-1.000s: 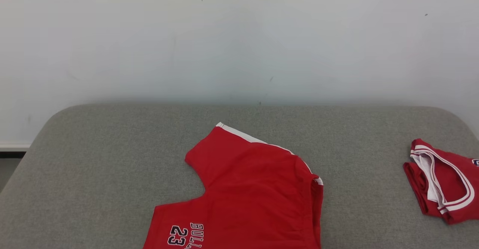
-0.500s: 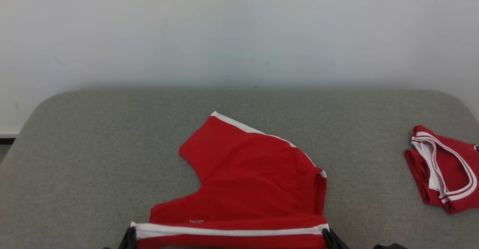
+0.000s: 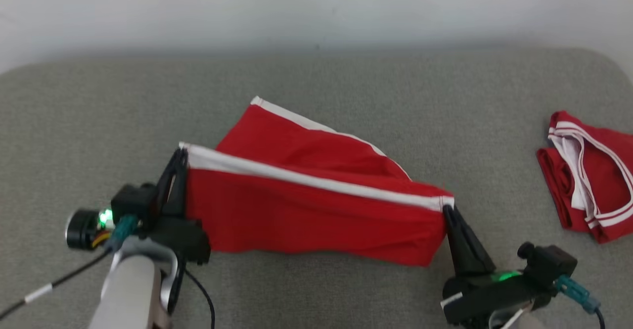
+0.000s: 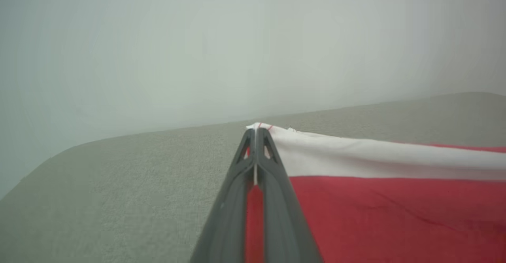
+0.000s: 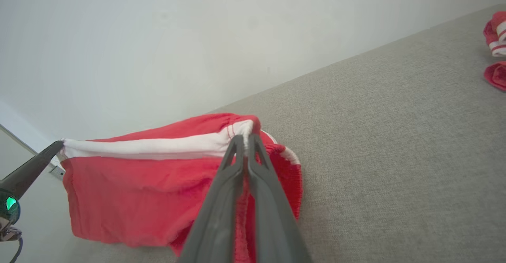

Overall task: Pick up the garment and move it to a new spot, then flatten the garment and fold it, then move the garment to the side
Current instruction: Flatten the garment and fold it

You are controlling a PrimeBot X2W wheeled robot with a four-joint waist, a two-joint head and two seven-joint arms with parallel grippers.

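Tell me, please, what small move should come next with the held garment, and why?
Probably lower the white-banded hem onto the far part of the red fabric garment on the grey fabric surface. The left end effector and right end effector are each shut on a hem corner, holding it raised, so the fold looks unfinished.

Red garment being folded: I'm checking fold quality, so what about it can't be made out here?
- Head view: the garment has its held-up half hiding the layer beneath.
- Left wrist view: the right and bottom edges cut it off.
- Right wrist view: the right gripper covers a strip of it.
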